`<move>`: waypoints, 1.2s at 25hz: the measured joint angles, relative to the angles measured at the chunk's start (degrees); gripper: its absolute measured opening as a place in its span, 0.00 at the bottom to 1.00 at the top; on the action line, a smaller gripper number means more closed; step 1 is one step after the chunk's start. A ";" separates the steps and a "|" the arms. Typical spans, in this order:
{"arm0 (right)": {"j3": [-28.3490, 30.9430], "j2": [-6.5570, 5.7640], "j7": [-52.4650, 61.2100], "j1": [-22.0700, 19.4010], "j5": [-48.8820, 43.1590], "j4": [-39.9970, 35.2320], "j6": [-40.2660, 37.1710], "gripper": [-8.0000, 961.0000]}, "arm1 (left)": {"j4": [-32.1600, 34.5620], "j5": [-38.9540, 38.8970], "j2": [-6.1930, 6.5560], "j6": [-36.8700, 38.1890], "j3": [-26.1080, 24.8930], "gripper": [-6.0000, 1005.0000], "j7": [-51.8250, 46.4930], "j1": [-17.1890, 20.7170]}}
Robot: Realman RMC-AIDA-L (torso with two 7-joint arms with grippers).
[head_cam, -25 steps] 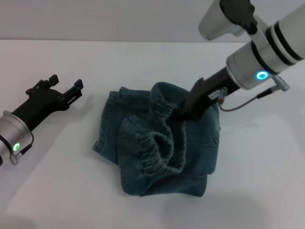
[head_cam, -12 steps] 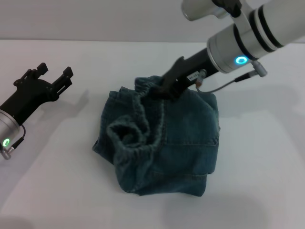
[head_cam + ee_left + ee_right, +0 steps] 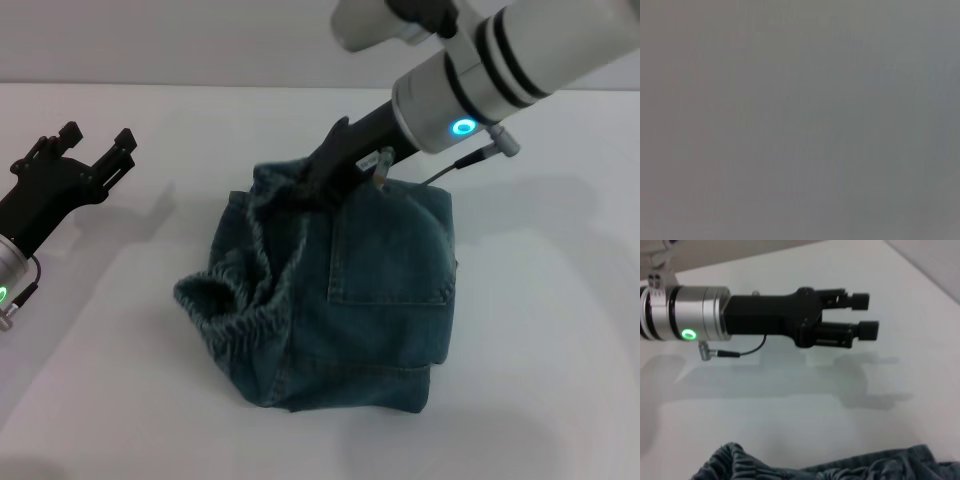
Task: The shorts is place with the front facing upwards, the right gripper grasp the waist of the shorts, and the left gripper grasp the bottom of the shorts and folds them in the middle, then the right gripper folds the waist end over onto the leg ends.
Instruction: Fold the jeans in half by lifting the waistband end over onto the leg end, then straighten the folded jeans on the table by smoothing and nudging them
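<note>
In the head view, the shorts [image 3: 340,290] lie bunched on the white desk [image 3: 540,350], blue-green denim with a sewn pocket facing up. The right gripper [image 3: 322,180] has its jaws pinching the waist [image 3: 232,300], whose ruffled band hangs below the jaws. The left gripper [image 3: 92,150] hovers well apart, jaws spread.

In the right wrist view, the left gripper [image 3: 864,315] shows its jaws apart above the desk [image 3: 790,410]; the crinkled denim [image 3: 840,467] lies near.

Shorts [image 3: 370,300]: matt blue-green denim cloth, ruffled waist [image 3: 225,300]. Grippers: matt black claws, smooth silvery wrists. Table [image 3: 550,330]: smooth white.
</note>
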 joint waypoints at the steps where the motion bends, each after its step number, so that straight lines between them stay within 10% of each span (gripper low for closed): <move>1: -0.53 0.02 -0.02 0.97 0.07 1.60 0.42 0.03 | 0.00 -0.01 0.00 0.00 0.00 0.78 0.00 0.00; 19: -1.51 0.11 -5.75 -1.96 8.69 -1.62 3.76 0.51 | -0.01 -1.50 -0.02 -0.92 0.00 0.78 2.72 0.14; 30: -0.56 -0.30 -5.64 -5.26 10.50 -6.69 -7.98 0.53 | 0.16 -2.15 0.28 1.23 1.40 0.78 0.90 0.31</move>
